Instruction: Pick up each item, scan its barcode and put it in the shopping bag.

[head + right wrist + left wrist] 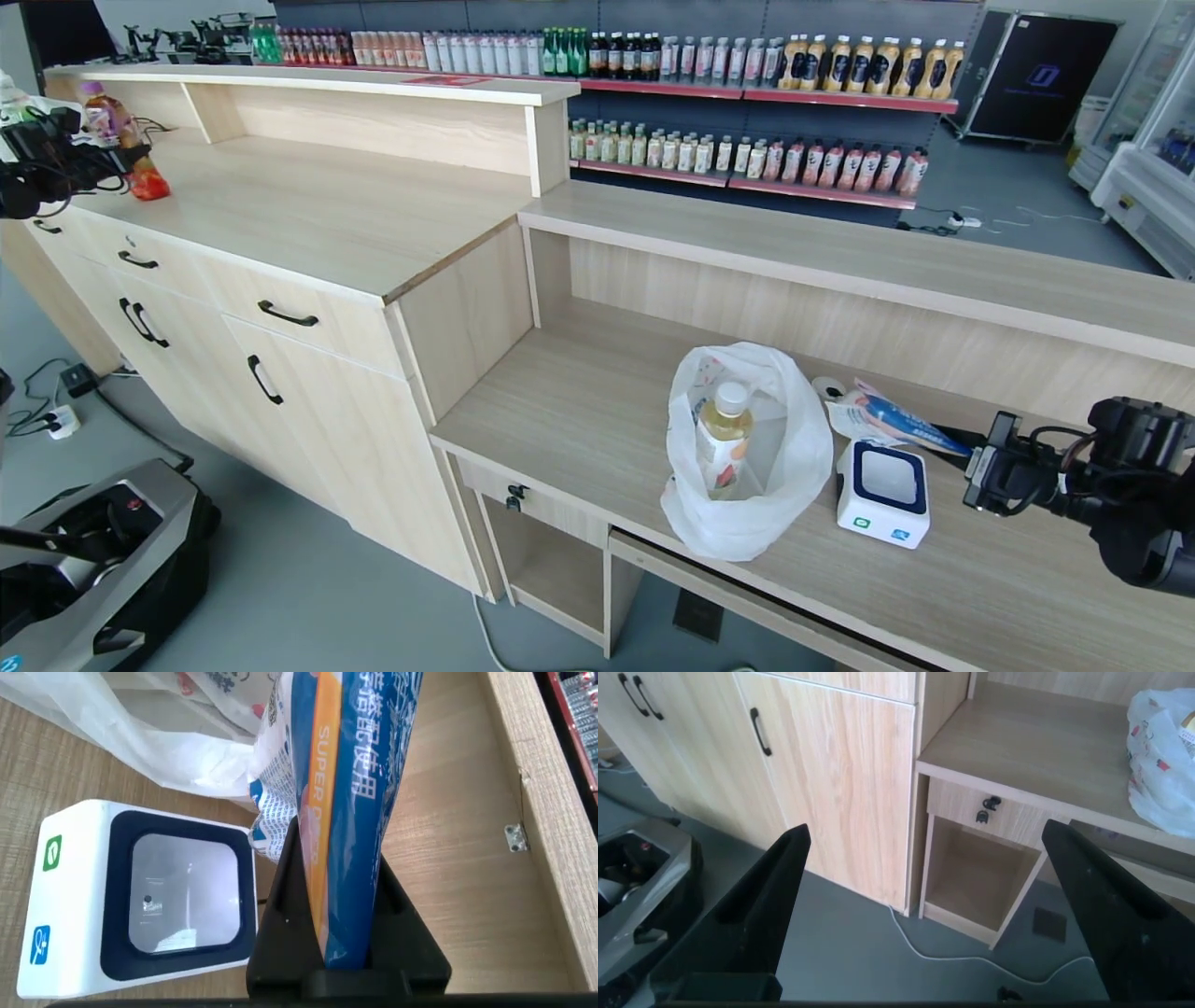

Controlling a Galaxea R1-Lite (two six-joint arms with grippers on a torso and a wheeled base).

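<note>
Blue-and-white packet (355,784), gripped in right hand (341,845), just beside scanner (177,896) toward counter's (597,401) back panel. Advised: present barcode flat to scanner window. Left hand (926,831): open.

We can't make out the bottle's (725,431) base, lost behind the shopping bag (794,467) plastic. The blue packet (350,812) has its top cut off by the right wrist view's edge, and its lower end is buried btwn the right gripper (336,854) fingers. The shelf bottles (747,154) are too small for us to tell labels.
</note>
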